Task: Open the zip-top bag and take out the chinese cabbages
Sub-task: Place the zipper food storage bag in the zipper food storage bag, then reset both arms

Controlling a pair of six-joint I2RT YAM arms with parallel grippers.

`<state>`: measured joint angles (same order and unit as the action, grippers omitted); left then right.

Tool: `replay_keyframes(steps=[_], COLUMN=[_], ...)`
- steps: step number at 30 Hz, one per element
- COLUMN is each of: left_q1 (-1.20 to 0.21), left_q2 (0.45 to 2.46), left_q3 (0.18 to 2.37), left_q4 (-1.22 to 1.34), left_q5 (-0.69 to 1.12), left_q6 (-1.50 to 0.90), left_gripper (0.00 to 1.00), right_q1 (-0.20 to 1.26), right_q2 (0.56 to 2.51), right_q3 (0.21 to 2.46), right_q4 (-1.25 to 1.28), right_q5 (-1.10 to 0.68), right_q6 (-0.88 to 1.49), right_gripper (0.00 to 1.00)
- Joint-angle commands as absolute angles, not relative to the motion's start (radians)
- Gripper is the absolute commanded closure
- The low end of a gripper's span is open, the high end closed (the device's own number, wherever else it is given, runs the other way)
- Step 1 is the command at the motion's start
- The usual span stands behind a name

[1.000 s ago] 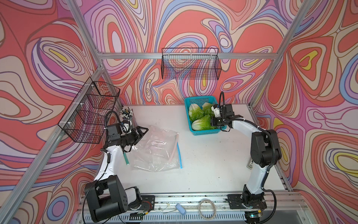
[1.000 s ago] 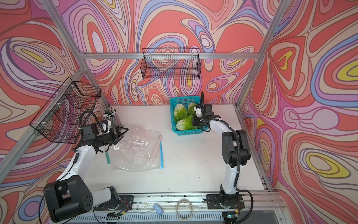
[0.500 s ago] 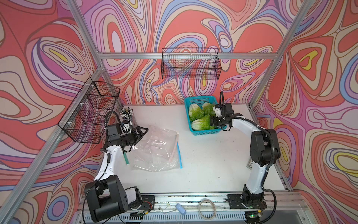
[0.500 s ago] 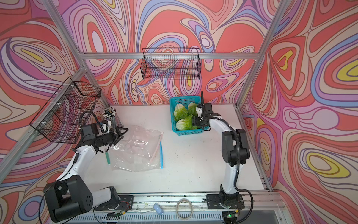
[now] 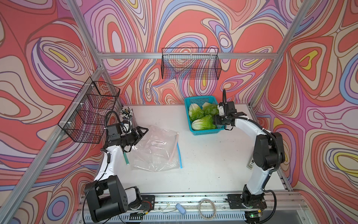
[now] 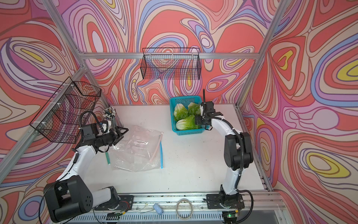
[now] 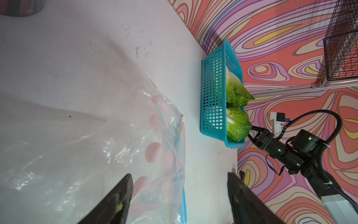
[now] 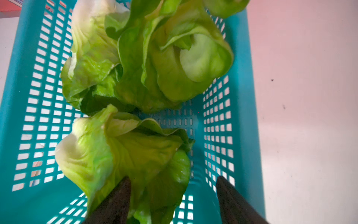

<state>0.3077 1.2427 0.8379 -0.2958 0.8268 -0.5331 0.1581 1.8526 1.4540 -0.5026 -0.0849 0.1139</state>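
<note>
We're looking at a white, scuffed desk (image 5: pixel 209 166), boxed in by walls (image 5: pixel 193 29) of swirling red, purple and cream. There are aluminium rails (image 5: pixel 135 55) and black wire baskets (image 5: pixel 190 67) hung up on them. Flat on the desk lies the zip-top bag (image 5: pixel 155 153), clear crinkly film with pink dots and a blue strip along its mouth. The chinese cabbages (image 5: pixel 202 122), all three, sit in a teal lattice basket (image 5: pixel 206 133) near the back wall, showing white stems and ruffled green leaves. The left tool (image 7: pixel 178 174) hovers at the bag's edge, spread wide and holding nothing. The right tool (image 8: pixel 172 182) gapes at the front cabbage's leafy end, nothing pinched.
</note>
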Motion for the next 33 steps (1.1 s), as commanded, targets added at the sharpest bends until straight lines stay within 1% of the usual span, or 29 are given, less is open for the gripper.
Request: replay_keyframes(steps=[1, 5, 8, 11, 13, 16, 17, 22, 25, 28, 33], left_q1=[0.313, 0.313, 0.313, 0.313, 0.313, 0.313, 0.313, 0.313, 0.313, 0.312, 0.3], left_q2=[1.215, 1.208, 1.196, 1.176, 1.16, 1.136, 1.128, 1.089, 1.067, 1.042, 0.974], left_q3=[0.872, 0.874, 0.876, 0.875, 0.876, 0.874, 0.873, 0.871, 0.872, 0.873, 0.868], left_q4=[-0.314, -0.321, -0.331, -0.343, -0.349, -0.343, -0.34, -0.342, -0.339, -0.327, -0.299], left_q5=[0.816, 0.802, 0.779, 0.74, 0.714, 0.681, 0.672, 0.61, 0.568, 0.51, 0.351], left_q6=[-0.51, -0.504, -0.494, -0.481, -0.471, -0.465, -0.465, -0.448, -0.439, -0.433, -0.433], left_gripper=[0.22, 0.22, 0.22, 0.22, 0.22, 0.2, 0.2, 0.18, 0.15, 0.0, 0.0], right_q1=[0.159, 0.158, 0.159, 0.159, 0.158, 0.159, 0.158, 0.159, 0.158, 0.159, 0.159], right_q2=[1.798, 1.767, 1.703, 1.655, 1.614, 1.55, 1.531, 1.432, 1.37, 1.306, 1.251], right_q3=[1.456, 1.45, 1.444, 1.433, 1.422, 1.402, 1.395, 1.343, 1.271, 1.171, 0.97], right_q4=[-0.547, -0.566, -0.57, -0.565, -0.557, -0.54, -0.535, -0.489, -0.407, -0.286, -0.039], right_q5=[-0.018, 0.027, 0.058, 0.079, 0.09, 0.105, 0.111, 0.122, 0.122, 0.117, 0.12], right_q6=[0.094, 0.082, 0.077, 0.07, 0.065, 0.061, 0.059, 0.056, 0.057, 0.057, 0.073], right_gripper=[0.27, 0.26, 0.25, 0.21, 0.16, 0.04, 0.02, 0.02, 0.02, 0.02, 0.02])
